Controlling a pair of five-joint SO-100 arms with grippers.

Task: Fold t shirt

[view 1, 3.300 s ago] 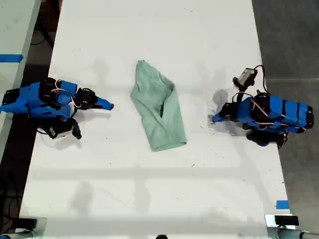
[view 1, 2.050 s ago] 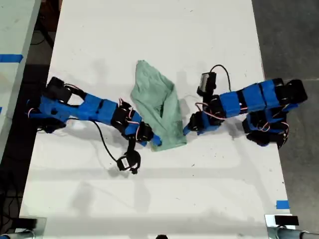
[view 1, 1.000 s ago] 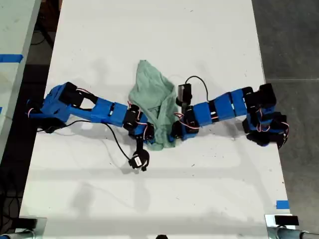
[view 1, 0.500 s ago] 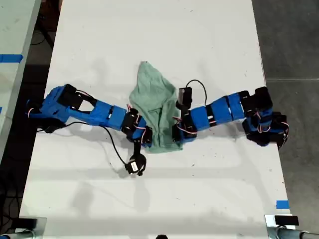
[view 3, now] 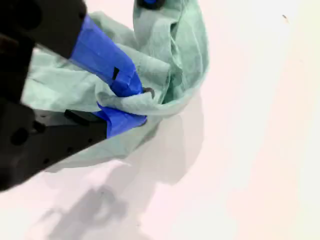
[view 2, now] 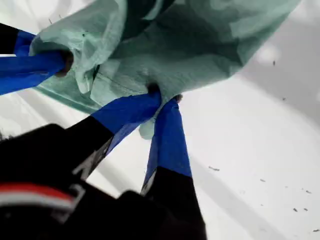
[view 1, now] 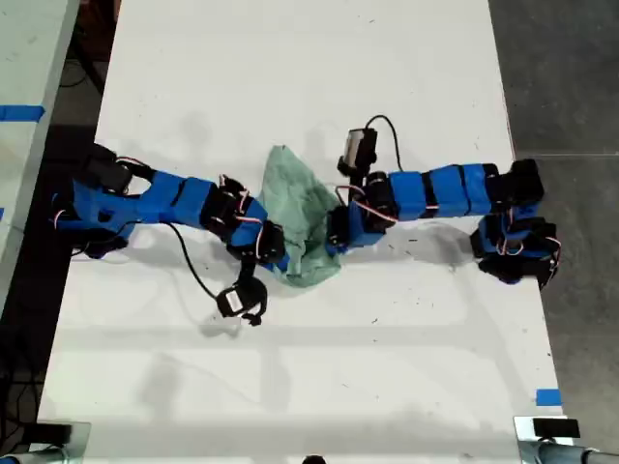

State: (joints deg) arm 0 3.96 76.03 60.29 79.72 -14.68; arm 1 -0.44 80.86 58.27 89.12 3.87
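The t shirt (view 1: 302,208) is pale mint green and lies bunched in the middle of the white table (view 1: 290,58). Two blue arms reach in, one from the exterior view's left and one from its right. Their grippers (view 1: 276,259) (view 1: 336,235) meet the cloth's near end. I cannot tell from the wrist views which arm is which. My first gripper (view 2: 165,95) is shut on a fold of the t shirt (view 2: 200,45), with the other gripper's finger beside it. My second gripper (view 3: 142,102) is shut on a gathered edge of the t shirt (view 3: 175,45), which hangs off the table.
A wrist camera (view 1: 237,300) on a black cable sits by the arm at the exterior view's left, another (view 1: 360,147) above the opposite arm. Blue tape (view 1: 547,397) marks the table's near corner at the exterior view's right. Dark floor borders both long sides.
Both arms came in from the sides and closed on the shirt's near end. Since half a second ago they have lifted that end, so the cloth is shorter and more bunched.
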